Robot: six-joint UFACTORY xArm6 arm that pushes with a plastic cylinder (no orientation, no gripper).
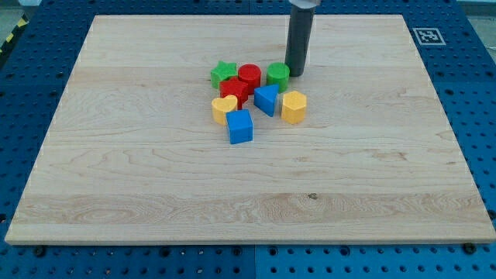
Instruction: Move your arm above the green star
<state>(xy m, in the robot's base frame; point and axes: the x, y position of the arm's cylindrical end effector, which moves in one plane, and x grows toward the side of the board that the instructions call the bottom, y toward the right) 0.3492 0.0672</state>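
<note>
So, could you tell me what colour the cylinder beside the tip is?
Green cylinder, just left of my tip, camera view.

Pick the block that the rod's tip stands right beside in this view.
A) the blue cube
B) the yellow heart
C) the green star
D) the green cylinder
D: my tip stands at the right edge of the green cylinder, while the green star lies at the cluster's far left, beyond the red cylinder.
</note>
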